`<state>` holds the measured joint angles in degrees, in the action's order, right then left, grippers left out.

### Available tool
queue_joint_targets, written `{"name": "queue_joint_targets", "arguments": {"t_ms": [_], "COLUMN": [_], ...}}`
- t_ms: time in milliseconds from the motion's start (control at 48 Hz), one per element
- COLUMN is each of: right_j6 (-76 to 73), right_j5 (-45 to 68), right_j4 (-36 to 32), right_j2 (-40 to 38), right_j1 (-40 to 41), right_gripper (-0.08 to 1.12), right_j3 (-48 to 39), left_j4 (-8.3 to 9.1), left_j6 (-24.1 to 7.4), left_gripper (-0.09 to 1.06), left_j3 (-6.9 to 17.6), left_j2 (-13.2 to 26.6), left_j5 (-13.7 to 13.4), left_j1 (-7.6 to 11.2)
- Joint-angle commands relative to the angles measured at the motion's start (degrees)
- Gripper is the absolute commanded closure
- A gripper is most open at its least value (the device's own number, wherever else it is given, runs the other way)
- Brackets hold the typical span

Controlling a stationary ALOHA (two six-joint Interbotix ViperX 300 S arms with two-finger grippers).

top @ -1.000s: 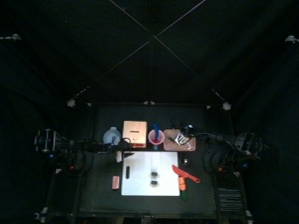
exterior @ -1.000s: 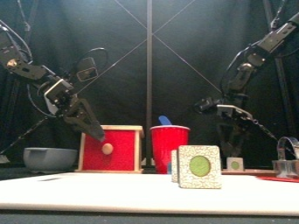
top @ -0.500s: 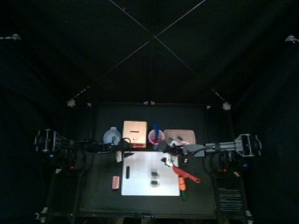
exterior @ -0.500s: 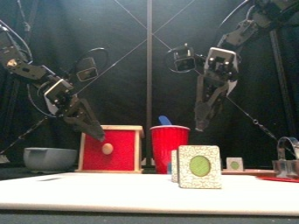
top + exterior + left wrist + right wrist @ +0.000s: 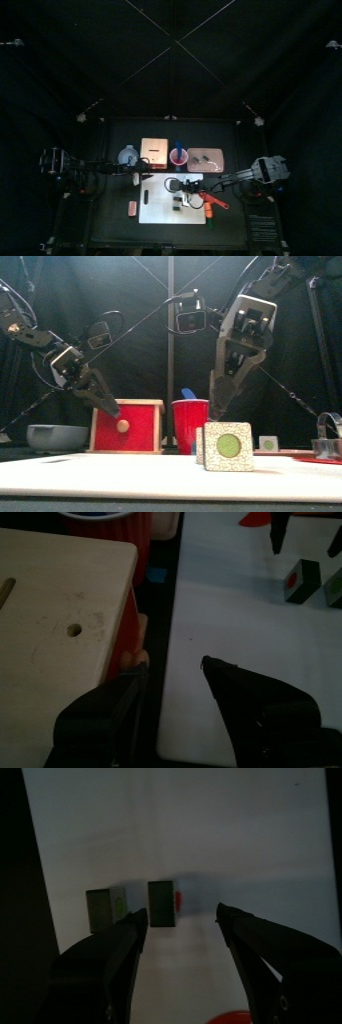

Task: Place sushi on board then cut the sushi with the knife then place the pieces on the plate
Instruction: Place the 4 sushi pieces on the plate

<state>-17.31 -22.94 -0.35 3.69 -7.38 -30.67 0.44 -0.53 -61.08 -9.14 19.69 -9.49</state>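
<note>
On the desk (image 5: 114, 230), the white cutting board (image 5: 158, 195) carries two sushi pieces (image 5: 162, 903) just apart, so the step looks like moving them to the pink tray (image 5: 205, 157) behind it. The right hand (image 5: 183, 913) hangs over them, released, and must descend around one; the left hand (image 5: 171, 670) rests open beside the wooden box (image 5: 60, 612).

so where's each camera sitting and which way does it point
Top: high above, looking down on the white board; both arms show, right pincer over it.
Front: at the table's front edge, looking level at the sushi and red cup; both arms hang above.
Left wrist: on the left arm, facing the wooden box and board past its open left pincer.
Right wrist: on the right arm, looking down at the board between its own open jaws.
Shared: both wrist views show the sushi.
</note>
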Motion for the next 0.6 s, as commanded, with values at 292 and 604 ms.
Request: {"name": "queue_joint_targets", "arguments": {"t_ms": [292,604], "right_j6": [-0.09,-0.09], "right_j5": [0.26,0.88], "right_j4": [0.62,0.09], "right_j2": [4.48,6.24], "right_j1": [-0.62,-0.44], "right_gripper": [0.15,0.28], "right_j3": [4.39,4.66], "left_j4": [0.26,0.26], "left_j6": [-0.09,-0.09], "left_gripper": [0.12,0.12], "left_j3": [0.7,0.62], "left_j2": [-0.18,-0.09], "left_j5": [0.18,0.18], "left_j1": [-0.35,-0.26]}}
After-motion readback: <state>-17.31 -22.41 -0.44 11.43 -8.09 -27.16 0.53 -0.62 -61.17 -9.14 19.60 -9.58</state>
